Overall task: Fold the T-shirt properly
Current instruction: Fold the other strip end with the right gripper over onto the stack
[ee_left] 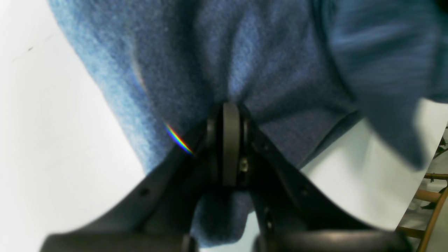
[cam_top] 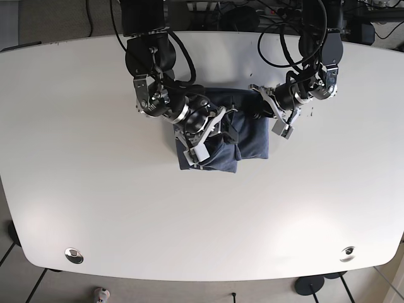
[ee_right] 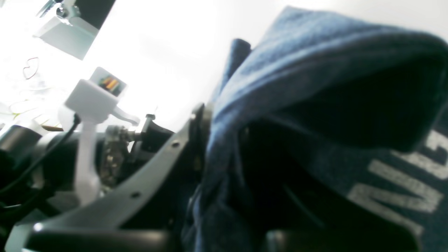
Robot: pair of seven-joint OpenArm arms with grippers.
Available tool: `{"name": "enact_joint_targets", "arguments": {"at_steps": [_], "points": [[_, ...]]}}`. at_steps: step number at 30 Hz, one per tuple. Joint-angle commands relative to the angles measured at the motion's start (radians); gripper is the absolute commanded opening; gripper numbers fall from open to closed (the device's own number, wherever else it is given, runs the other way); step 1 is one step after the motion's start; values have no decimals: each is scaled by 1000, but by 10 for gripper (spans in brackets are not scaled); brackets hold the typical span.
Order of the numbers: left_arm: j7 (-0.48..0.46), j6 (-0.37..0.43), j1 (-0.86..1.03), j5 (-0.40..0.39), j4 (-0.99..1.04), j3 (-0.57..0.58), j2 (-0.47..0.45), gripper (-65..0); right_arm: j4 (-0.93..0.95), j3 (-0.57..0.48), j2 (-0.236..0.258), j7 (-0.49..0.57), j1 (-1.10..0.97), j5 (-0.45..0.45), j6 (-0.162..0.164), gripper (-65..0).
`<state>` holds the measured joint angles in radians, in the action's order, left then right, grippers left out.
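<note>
- Base view: a big white rounded table [cam_top: 95, 189] fills most of the picture. Grey floor shows past its edges, and black cables hang behind the far edge.
- Two small round metal caps [cam_top: 74, 255] sit in the table near its front corners.
- The dark blue cloth T-shirt [cam_top: 249, 142] lies bunched up on the far middle of the table, between the two arms.
- The left gripper [ee_left: 231, 115] has its jaws pressed together on a fold of the T-shirt. Blue cloth bulges out above the fingertips and also pokes out below them.
- The right gripper [ee_right: 210, 133] has blue cloth draped over it and tucked between its jaws. The jaws look closed on the cloth, though the picture is blurry.
- Pale block letters [ee_right: 395, 189] show on the T-shirt in the right wrist view.
</note>
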<state>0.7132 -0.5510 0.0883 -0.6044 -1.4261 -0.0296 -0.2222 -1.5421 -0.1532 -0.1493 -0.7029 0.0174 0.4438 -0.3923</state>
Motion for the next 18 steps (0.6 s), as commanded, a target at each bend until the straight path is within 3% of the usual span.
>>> {"name": "enact_joint_targets", "arguments": {"at_steps": [1, 3, 4, 6, 9, 10, 13, 18], "points": [[36, 4, 1, 28, -5, -2, -9, -650, 44, -23, -8, 59, 39, 20, -12, -625], [36, 4, 1, 24, -11, -2, -9, -650, 93, -29, -8, 82, 60, 20, -10, -602], [36, 4, 1, 22, -12, -2, -9, -650, 110, -35, -8, 79, 71, 20, -10, -553], [36, 4, 1, 21, -12, -3, -7, -650, 114, -95, -8, 79, 77, 20, -10, -311], [36, 4, -2, 21, -22, -5, -7, -650, 85, -119, -8, 79, 74, 30, -10, -44], [36, 4, -2, 21, -37, -13, -7, -650, 44, -119, -8, 75, 66, 30, -10, -21], [38, 4, 20, 4, -100, -120, -4, -650, -123, -115, -3, 52, 11, 30, -10, -29], [39, 4, 90, -130, -175, -419, -12, -650, -281, -112, 60, 29, -66, 31, -12, -30]]}}
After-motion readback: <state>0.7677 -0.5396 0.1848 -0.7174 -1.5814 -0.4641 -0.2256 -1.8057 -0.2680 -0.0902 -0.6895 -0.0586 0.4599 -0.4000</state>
